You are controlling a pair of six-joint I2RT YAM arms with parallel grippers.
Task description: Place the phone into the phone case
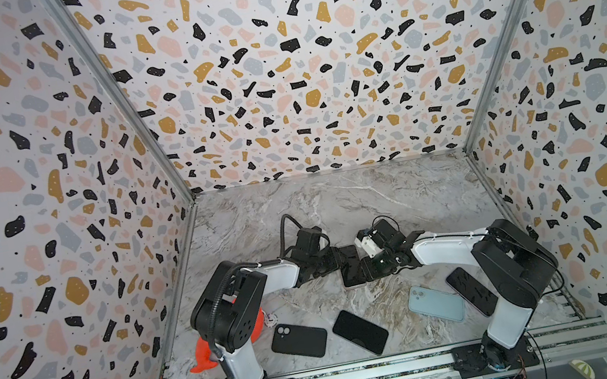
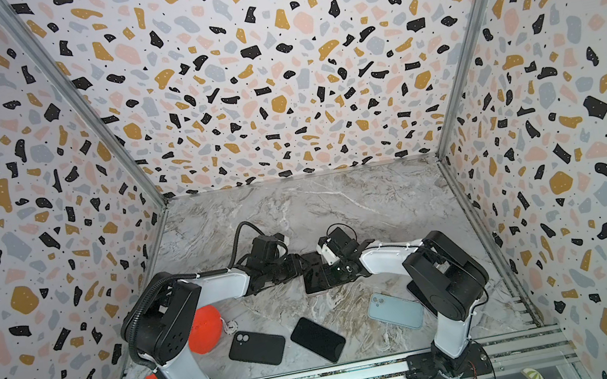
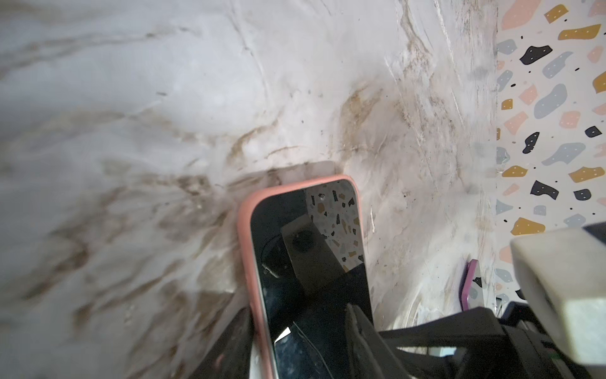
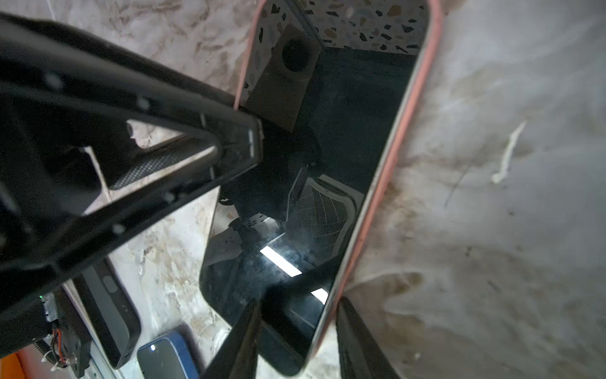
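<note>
Right, we're at the seating step: the phone (image 3: 311, 262) lies screen-up mid-tabletop (image 1: 378, 194), inside the pink phone case (image 3: 245, 249), and both arms meet over it. In the right wrist view one long edge and the far end sit under the pink lip, while the near corner on the other side shows no pink at all, so I'd judge that corner isn't snapped in yet. The left gripper (image 1: 334, 263) bears on one long side; its jaws stand about half open. The right gripper (image 4: 296, 328) has its jaws apart, straddling the cased long edge near the phone's near end, not visibly clamped. Next move, I reckon, is a firm press down on that bare corner. In both top views the phone's long axis runs front to back, slightly tilted.
</note>
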